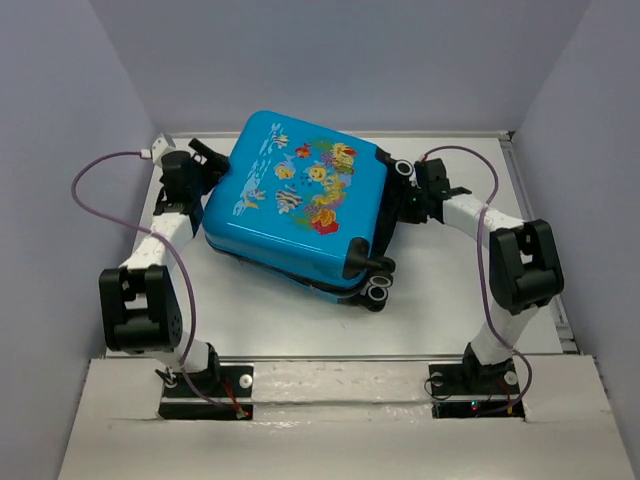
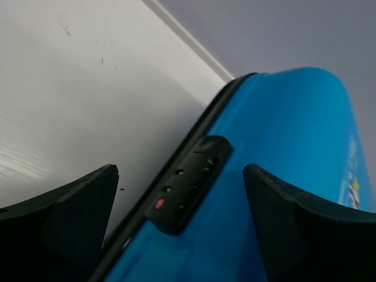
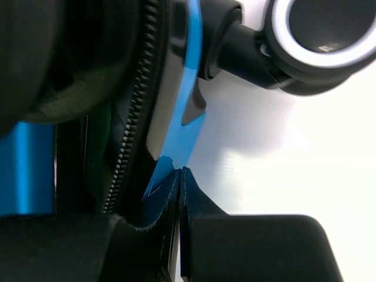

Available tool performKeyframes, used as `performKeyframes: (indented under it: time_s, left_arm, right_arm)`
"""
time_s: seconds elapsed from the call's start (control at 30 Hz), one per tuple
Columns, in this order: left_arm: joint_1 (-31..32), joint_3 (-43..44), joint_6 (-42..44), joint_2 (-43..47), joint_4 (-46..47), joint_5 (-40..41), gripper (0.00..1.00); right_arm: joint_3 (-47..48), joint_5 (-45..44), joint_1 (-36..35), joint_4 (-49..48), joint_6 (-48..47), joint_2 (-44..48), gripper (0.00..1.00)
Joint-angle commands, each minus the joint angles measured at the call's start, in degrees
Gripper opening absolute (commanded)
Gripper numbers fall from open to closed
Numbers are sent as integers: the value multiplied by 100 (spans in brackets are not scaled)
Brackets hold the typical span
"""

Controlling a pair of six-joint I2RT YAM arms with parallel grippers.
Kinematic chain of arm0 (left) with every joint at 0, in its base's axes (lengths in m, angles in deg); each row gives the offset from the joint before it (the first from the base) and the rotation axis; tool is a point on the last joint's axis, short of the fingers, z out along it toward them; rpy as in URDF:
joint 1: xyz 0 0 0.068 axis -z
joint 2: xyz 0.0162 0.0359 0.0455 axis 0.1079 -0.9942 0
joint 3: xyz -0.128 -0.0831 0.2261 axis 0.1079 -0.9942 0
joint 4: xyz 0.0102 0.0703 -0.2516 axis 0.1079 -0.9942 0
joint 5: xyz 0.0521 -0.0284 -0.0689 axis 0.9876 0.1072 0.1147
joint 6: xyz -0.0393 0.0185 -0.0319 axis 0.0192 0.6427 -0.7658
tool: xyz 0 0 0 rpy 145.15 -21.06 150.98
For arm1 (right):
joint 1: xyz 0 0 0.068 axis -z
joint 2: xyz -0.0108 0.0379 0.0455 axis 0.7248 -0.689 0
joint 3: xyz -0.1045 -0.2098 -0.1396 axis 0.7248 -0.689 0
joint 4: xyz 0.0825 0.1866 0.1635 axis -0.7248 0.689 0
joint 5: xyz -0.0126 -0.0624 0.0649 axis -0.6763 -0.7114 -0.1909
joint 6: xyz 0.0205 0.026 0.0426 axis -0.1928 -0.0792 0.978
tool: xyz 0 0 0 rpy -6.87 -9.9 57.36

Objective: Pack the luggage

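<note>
Suitcase: we see the blue suitcase [image 1: 295, 195] lying flat in the middle of the white table [image 1: 280, 325] with its fish print facing up. It is turned at an angle, so its wheeled edge faces the right arm.
Shells: along the near side we see the lower shell showing under the upper one, with a dark seam between them. We cannot tell whether that seam is zipped.
Left gripper: the left gripper [image 1: 205, 158] sits at the suitcase's left edge. In its wrist view the fingers [image 2: 64, 229] stand wide apart, one on either side of the suitcase's edge. They hold nothing, and we see no contact with the shell.
Lock: a black combination lock [image 2: 188, 185] with a small red dot sits on the seam, in the gap between those two fingers.
Right gripper: the right gripper [image 1: 410, 197] is against the suitcase's right edge, just beside the far wheel [image 1: 403, 168].
Right fingers: in the wrist view they are pressed together, and their tips meet at the end of a blue tab [image 3: 185, 111]. We cannot tell whether the tab is pinched between them.
Zipper: black zipper teeth [image 3: 132, 117] run just left of the tab, with dark fabric beside them.
Cables: a purple cable [image 1: 100, 175] loops out from each arm.
</note>
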Motion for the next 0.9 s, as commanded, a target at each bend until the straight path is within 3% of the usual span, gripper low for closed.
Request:
performKeyframes:
  time_s: [0.0,0.23,0.4,0.43,0.57,0.7,0.87]
  left_arm:
    - [1014,-1292,332,587,-531,-844,99]
    - [2305,-2723,-168,2439,-548,-317,99]
    - [3358,-3200,-801,3031,-469,-62,99]
    - [3544,-3174,-880,3127,-478,17,99]
    - [4485,-2833,-1206,3303,-522,718,99]
    - [5320,-2130,-1067,3199,-828,1377,99]
    - [6041,-1277,-811,2804,-882,1705,99]
  right_arm:
    - [1543,1538,-348,-1625,51,-374,8]
    - [3477,2354,-348,-613,-213,-1551,17]
    - [4532,2681,-348,-157,-230,-2403,30]
    - [4777,2637,-348,-77,-256,-2457,33]
    - [5042,2645,-225,20,-283,-2484,59]
    - [5228,2637,-32,414,-528,-2405,69]
    - [4675,2435,21,451,-994,-1695,80]
